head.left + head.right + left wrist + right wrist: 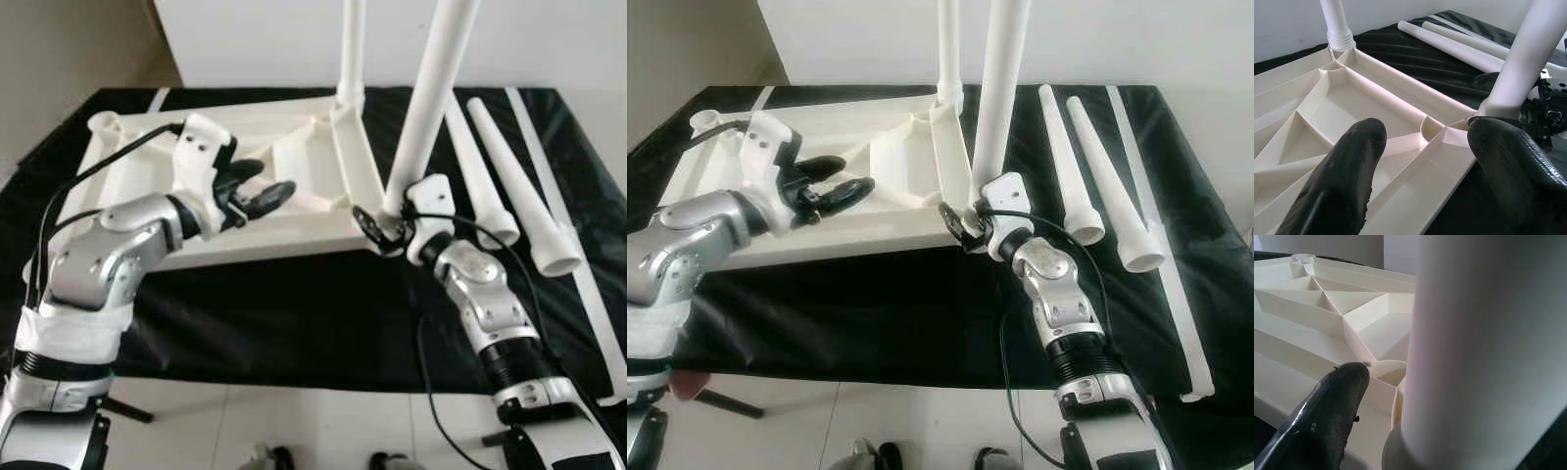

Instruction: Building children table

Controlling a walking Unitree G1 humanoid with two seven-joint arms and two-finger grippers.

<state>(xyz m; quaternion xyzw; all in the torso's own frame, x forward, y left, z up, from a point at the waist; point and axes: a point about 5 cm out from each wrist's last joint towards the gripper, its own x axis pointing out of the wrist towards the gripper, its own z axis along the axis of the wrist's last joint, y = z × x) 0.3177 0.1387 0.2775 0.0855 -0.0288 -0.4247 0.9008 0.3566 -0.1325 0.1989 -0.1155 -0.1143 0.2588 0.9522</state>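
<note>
The left gripper (257, 186) hovers wide open over the upturned white tabletop (147, 157) on the black cloth (294, 323). At the tabletop's near right corner, the right gripper (377, 227) clamps a tilted table leg (426, 108); forced in crooked, it could jam in the socket. Two spare legs (519, 196) lie right; both standing legs' tops are cut off.

upright legs (431, 98) block, ribbed tabletop (284, 166) open
</note>
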